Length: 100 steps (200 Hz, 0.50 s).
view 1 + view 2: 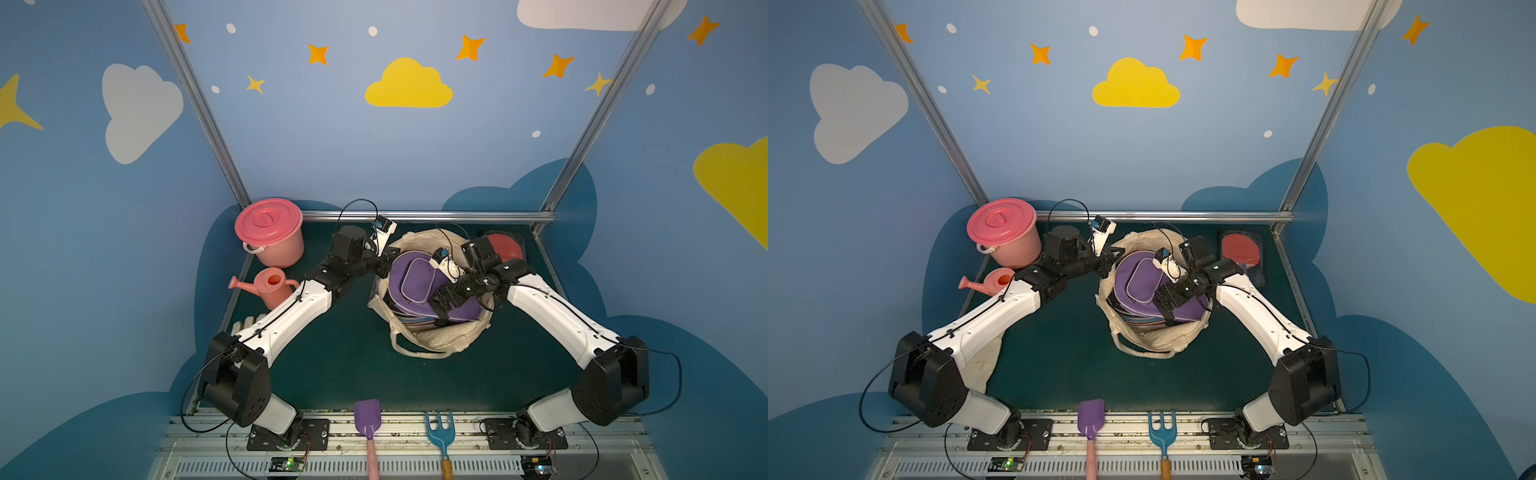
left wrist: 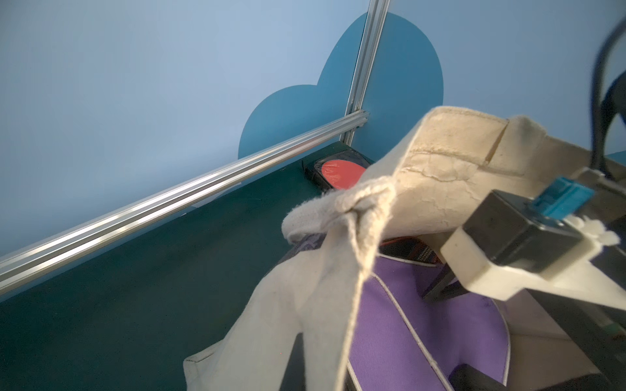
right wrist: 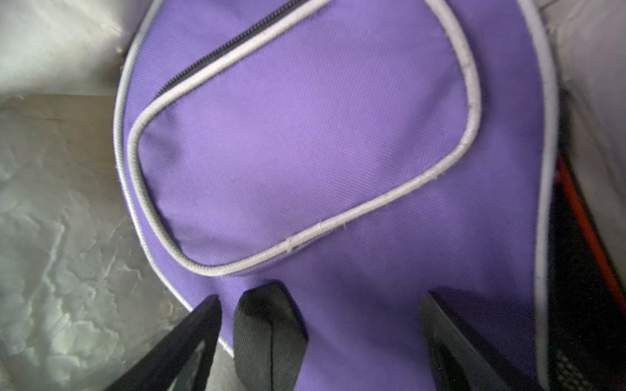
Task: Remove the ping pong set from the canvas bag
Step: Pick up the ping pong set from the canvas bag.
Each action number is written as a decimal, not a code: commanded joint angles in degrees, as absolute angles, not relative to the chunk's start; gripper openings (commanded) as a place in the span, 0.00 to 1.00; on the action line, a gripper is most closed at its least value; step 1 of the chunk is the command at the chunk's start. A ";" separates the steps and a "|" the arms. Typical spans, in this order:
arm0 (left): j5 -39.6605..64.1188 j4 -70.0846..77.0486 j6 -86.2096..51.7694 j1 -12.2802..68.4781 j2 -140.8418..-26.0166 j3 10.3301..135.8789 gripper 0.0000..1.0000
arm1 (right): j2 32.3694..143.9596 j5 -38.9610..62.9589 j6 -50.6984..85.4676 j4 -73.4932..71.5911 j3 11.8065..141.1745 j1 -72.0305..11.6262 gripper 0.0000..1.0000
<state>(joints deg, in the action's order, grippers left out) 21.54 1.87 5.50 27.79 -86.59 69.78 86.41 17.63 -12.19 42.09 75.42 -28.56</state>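
The cream canvas bag (image 1: 440,338) (image 1: 1154,338) stands open on the green table, right of centre. A purple paddle-shaped case (image 1: 415,278) (image 1: 1138,278) (image 3: 305,152) of the ping pong set lies on top inside it. Edges of other cases (image 1: 419,322) show beneath. A dark pack with a red paddle (image 1: 505,247) (image 1: 1241,251) (image 2: 338,171) lies on the table to the right of the bag. My left gripper (image 1: 388,259) (image 2: 298,369) is shut on the bag's rim (image 2: 338,304) at its back left. My right gripper (image 1: 440,305) (image 3: 352,338) hangs open just over the purple case's narrow end.
A pink lidded bucket (image 1: 270,232) and a pink watering can (image 1: 268,286) stand at the back left. A purple toy shovel (image 1: 367,417) and a blue toy rake (image 1: 439,428) lie at the front edge. A metal rail (image 1: 428,216) runs along the back.
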 commanded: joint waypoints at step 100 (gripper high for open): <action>30.27 6.15 5.53 28.13 -88.78 70.53 0.04 | 95.45 12.99 -13.12 38.38 86.03 -25.04 0.90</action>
